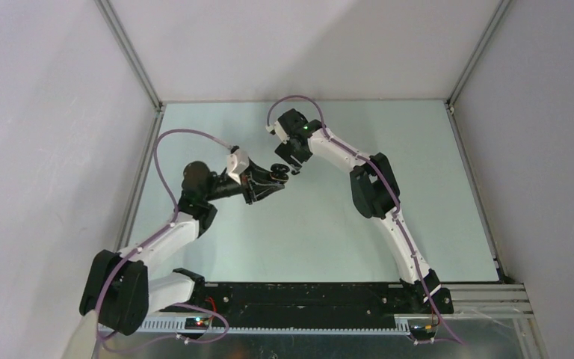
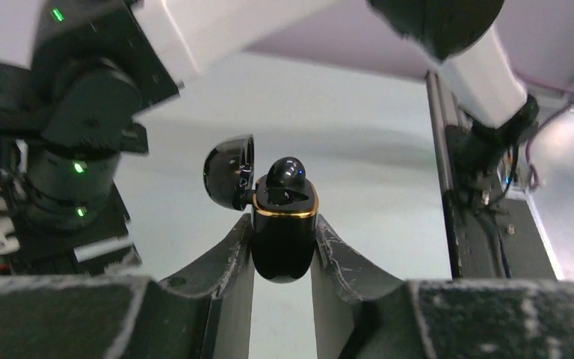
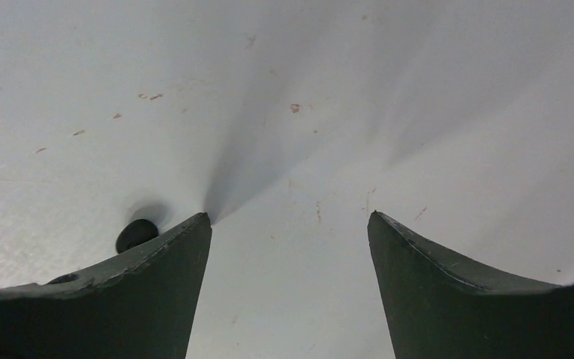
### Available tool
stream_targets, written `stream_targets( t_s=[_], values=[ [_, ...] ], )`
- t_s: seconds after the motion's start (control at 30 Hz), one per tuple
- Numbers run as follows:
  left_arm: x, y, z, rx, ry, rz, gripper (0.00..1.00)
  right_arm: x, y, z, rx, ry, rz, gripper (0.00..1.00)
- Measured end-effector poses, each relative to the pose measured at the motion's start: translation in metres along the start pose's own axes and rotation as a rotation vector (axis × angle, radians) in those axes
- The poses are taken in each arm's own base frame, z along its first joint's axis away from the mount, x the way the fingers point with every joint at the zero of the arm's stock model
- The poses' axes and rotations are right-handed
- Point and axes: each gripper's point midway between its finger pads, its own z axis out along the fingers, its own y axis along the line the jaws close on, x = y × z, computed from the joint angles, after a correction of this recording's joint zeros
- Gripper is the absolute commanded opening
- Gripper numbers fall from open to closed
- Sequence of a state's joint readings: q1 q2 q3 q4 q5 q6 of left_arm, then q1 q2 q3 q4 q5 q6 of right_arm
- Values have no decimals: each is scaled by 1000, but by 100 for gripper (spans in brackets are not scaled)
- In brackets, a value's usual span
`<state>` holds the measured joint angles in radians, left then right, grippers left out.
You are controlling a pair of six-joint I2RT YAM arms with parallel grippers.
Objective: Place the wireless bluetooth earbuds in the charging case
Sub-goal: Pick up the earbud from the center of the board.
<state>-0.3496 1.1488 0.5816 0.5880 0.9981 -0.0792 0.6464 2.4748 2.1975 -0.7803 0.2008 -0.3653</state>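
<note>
- The left gripper [image 2: 284, 224] is clamped on the black charging case [image 2: 284, 250], just left of the table's [image 3: 344, 90] middle. The lid [image 2: 228, 172] is swung open and one black earbud [image 2: 288, 173] is seated in it.
- The right gripper [image 3: 290, 217] hangs just above the table with its fingers spread, holding nothing. A loose black earbud [image 3: 136, 234] lies just outside one finger, not between them.
- Shift the right gripper sideways until that earbud is centred, then lower it and close gently. The earbud is tiny and rounded and would likely squirt out.
- Its stem direction is too small to tell, so check it before bringing the earbud to the free socket.
- Hold the case steady meanwhile.
</note>
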Motion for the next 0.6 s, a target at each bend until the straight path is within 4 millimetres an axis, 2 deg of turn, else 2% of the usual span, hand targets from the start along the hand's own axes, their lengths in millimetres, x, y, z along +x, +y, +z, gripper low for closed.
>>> stream_targets(
  t_s=[0.17,0.3,0.43,0.6],
  values=[
    [-32,-8,-7,7,-171,35,0,1,9,-2,-32,1,19,81],
    [-57,-17,-11,28,-248,92,0,10,21,-8,-56,20,28,80],
    [-69,-23,-14,39,-279,124,0,19,37,-17,-87,43,33,80],
    [-72,-25,-14,43,-287,131,0,31,57,-26,-128,72,47,81]
  ],
)
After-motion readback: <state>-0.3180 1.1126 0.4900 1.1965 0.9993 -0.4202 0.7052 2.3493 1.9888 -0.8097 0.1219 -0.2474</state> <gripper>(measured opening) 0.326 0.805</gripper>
